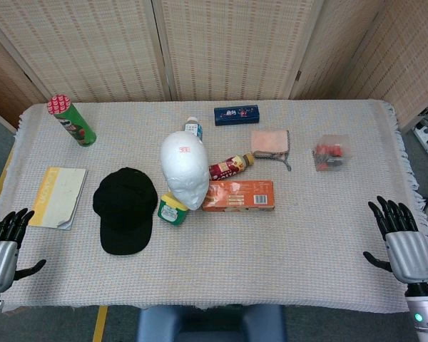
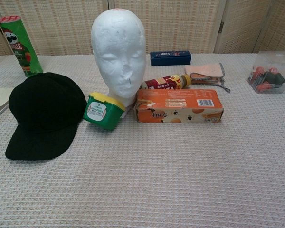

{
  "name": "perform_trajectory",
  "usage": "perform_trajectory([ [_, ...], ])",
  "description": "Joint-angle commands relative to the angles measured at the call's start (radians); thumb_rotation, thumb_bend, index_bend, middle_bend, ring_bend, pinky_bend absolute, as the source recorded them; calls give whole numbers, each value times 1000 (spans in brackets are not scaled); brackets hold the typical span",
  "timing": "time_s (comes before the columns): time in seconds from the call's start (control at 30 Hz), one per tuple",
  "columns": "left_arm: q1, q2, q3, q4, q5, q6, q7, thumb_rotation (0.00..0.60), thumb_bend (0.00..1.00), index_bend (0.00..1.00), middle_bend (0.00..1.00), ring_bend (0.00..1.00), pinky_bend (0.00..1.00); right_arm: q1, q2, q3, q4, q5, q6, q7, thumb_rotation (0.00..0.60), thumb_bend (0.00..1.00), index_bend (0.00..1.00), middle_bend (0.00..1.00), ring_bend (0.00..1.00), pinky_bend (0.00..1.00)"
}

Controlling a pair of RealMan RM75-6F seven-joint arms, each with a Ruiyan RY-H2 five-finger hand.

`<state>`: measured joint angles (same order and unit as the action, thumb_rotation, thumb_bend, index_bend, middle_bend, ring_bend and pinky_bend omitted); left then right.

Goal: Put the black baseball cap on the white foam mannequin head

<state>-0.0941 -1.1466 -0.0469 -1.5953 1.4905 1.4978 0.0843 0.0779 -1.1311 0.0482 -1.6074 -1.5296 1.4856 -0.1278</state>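
**Black baseball cap (image 1: 125, 210) not picked up yet**

Cap lies flat on the counter (image 1: 307, 249), just left of the white foam mannequin head (image 1: 185, 168), which stands upright and bare. Your left hand (image 1: 3, 248) and right hand (image 1: 403, 239) sit at the near edge, fingers spread, holding nothing. Everything's left: grasp, lift, seat. Clear plastic box (image 1: 330, 153) far right holds small red items; can't tell what.

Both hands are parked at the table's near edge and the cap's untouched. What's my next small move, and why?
Probably reach the left hand toward the black baseball cap. The cap lies flat on the table, nothing gripping it, on the left side beside the white foam mannequin head, so the left hand is much nearer than the right hand. Both hands hold nothing, fingers apart.
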Motion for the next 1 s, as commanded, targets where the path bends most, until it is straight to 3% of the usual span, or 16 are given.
perform_trajectory([
  [0.03, 0, 4, 7, -8, 4, -7, -1, 600, 132, 61, 91, 12, 175, 0, 0, -1, 0, -3, 0, 1, 600, 54, 0, 0, 0, 0],
  [0.17, 2, -14, 38, 14, 58, -7, -53, 600, 133, 65, 106, 28, 190, 1, -6, -3, 6, -10, 2, -9, 600, 56, 0, 0, 0, 0],
  [0.23, 10, -52, 66, 80, 114, 17, -94, 600, 132, 84, 165, 73, 251, 4, -13, -4, 9, -13, -1, -20, 600, 55, 0, 0, 0, 0],
  [0.33, 24, -164, 72, 243, 188, 100, -126, 600, 127, 162, 405, 276, 461, 9, -26, -6, 16, -12, -12, -49, 600, 54, 0, 0, 0, 0],
  [0.47, 21, -350, 57, 504, 251, 209, -208, 600, 120, 359, 851, 695, 798, 15, -39, -9, 20, -3, -30, -77, 600, 55, 0, 0, 0, 0],
  [0.53, 15, -429, 65, 620, 281, 246, -249, 600, 123, 428, 959, 815, 905, 15, -41, -8, 22, -1, -30, -82, 600, 55, 0, 0, 0, 0],
  [0.67, -2, -554, 74, 792, 331, 316, -285, 600, 140, 516, 1000, 977, 1000, 15, -39, -8, 22, -2, -28, -73, 600, 55, 0, 0, 0, 0],
  [1.0, -57, -762, 69, 993, 318, 312, -343, 600, 244, 564, 1000, 1000, 1000, 24, -44, 4, 29, 31, -49, -80, 600, 55, 0, 0, 0, 0],
])
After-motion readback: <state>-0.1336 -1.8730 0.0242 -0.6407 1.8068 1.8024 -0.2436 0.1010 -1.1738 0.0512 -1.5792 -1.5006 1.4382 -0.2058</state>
